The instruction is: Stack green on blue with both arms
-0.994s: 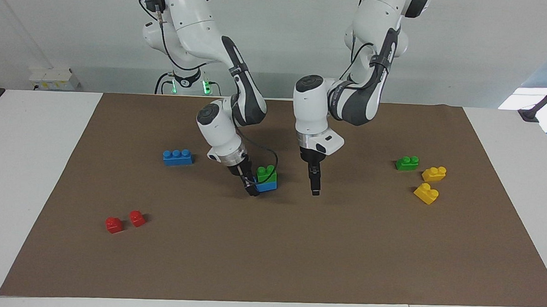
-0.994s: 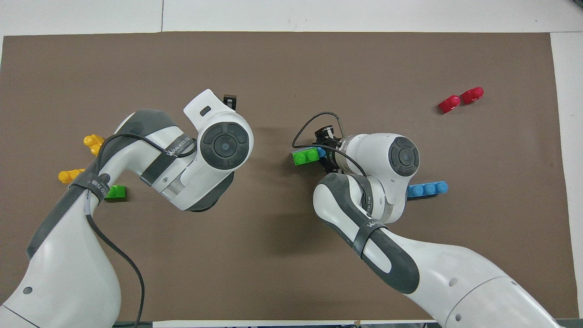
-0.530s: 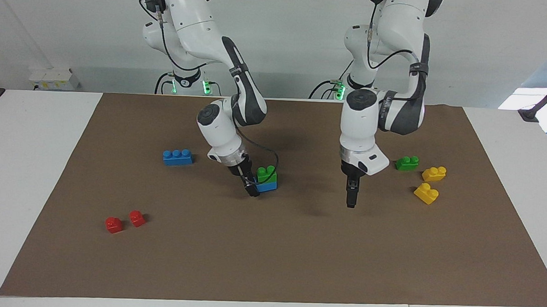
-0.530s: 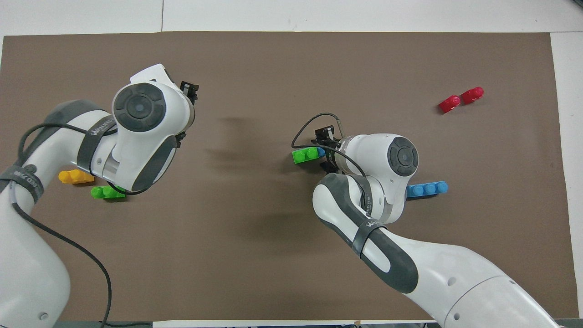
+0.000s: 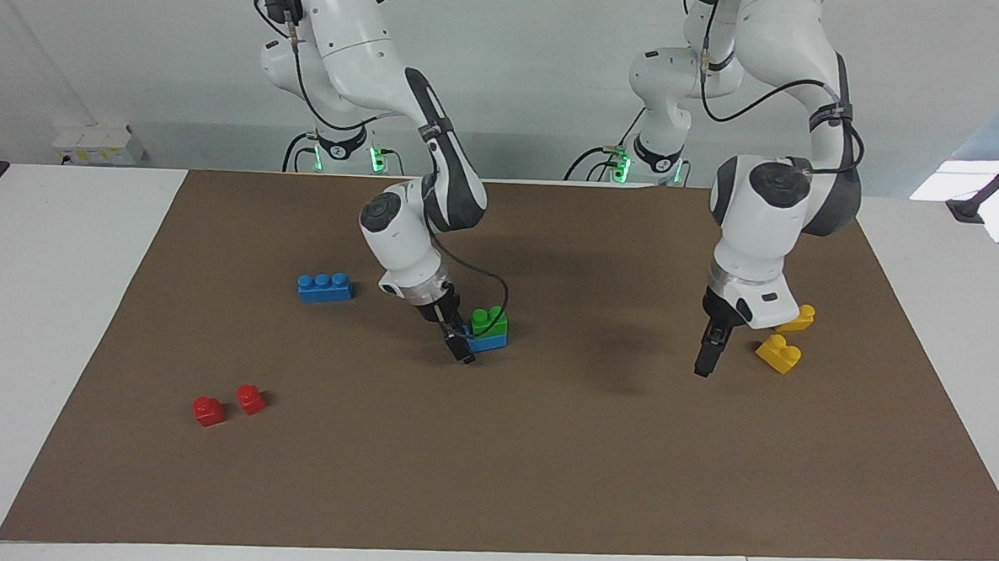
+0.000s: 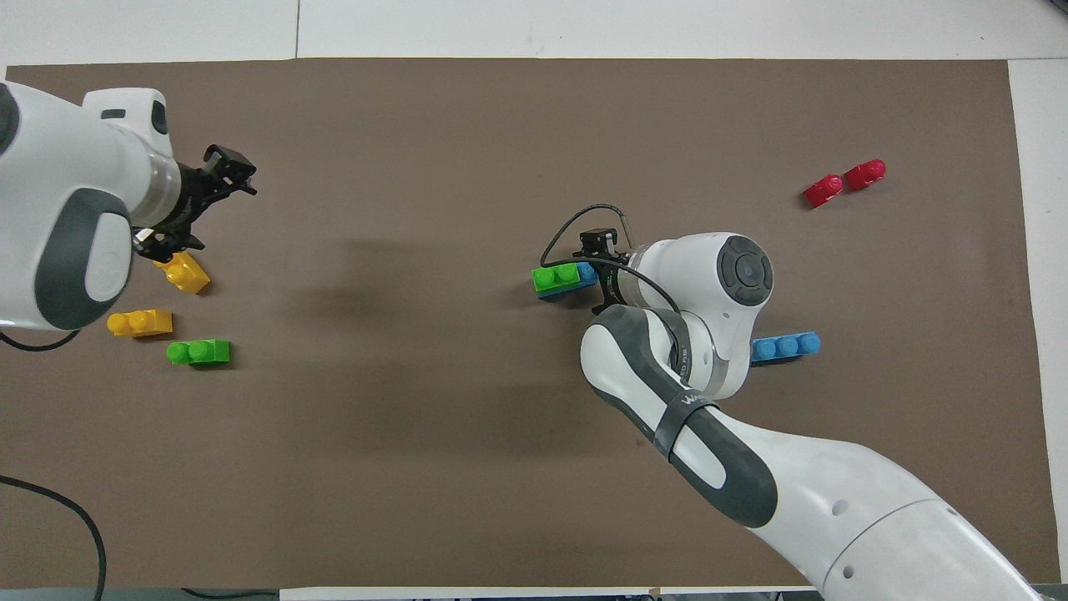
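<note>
One spare green brick (image 6: pixel 198 352) lying lengthwise, nearer robots than yellow bricks (image 6: pixel 185 273), close by wide-open empty left gripper (image 6: pixel 225 171); can't tell right gripper's (image 5: pixel 465 346) hold.

My white jointed right arm slants down, its black two-finger right gripper (image 5: pixel 464 352) low against the green-on-blue brick stack (image 5: pixel 488 329), fingers spread. My left gripper (image 5: pixel 704 363) hangs open in the air, well apart from that stack.

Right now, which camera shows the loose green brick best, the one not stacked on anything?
The overhead view: the loose green brick lies in plain sight on the mat, beside a yellow brick. In the facing view the left arm hides it completely.
</note>
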You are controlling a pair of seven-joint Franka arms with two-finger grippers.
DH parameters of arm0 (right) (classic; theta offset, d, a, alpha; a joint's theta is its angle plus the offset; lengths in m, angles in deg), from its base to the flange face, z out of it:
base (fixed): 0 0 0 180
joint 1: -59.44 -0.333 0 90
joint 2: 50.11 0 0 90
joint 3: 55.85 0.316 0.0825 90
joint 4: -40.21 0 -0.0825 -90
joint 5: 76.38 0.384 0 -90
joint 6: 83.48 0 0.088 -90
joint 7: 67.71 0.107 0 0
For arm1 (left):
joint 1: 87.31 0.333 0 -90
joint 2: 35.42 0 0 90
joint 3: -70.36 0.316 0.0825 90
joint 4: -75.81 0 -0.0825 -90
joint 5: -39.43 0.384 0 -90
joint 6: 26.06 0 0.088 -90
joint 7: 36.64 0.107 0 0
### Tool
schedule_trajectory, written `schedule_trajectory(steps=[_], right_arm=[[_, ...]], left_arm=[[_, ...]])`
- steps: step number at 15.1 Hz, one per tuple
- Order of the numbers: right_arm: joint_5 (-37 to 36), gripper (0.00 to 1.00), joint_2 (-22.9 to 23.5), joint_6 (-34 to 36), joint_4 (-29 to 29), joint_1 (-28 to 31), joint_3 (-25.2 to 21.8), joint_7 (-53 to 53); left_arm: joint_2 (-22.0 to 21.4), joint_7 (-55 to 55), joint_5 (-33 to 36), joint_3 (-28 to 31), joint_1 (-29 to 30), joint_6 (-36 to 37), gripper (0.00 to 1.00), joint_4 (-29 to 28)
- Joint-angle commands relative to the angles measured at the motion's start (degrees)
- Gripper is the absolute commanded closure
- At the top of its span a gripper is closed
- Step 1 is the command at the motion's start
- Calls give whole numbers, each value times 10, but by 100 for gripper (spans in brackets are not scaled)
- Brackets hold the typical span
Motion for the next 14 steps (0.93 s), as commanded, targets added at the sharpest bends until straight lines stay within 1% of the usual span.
schedule_trajectory(steps=[1, 3, 6, 9, 11, 12, 14], right_arm=[[-8, 1, -13, 69, 25, 38, 1, -34], [-9, 1, -33, 111, 26, 63, 1, -62], [-12, 1, -62, 160, 26, 89, 0, -87], [-44, 1, -83, 197, 26, 101, 0, -87], [-86, 1, -102, 235, 26, 121, 0, -93], [-114, 1, -114, 257, 28, 131, 0, -112], [-142, 1, -136, 307, 34, 151, 0, -174]], left_arm=[[-5, 159, -34, -7, 42, 92, 0, 53], [-15, 237, -36, -1, 48, 125, 0, 72], [-47, 312, -36, 3, 48, 151, 0, 70], [-73, 374, -36, 10, 49, 175, 0, 70], [-92, 388, -35, 11, 53, 201, 0, 72], [-101, 387, -36, 11, 53, 214, 0, 71], [-117, 379, -37, 13, 55, 229, 0, 72]])
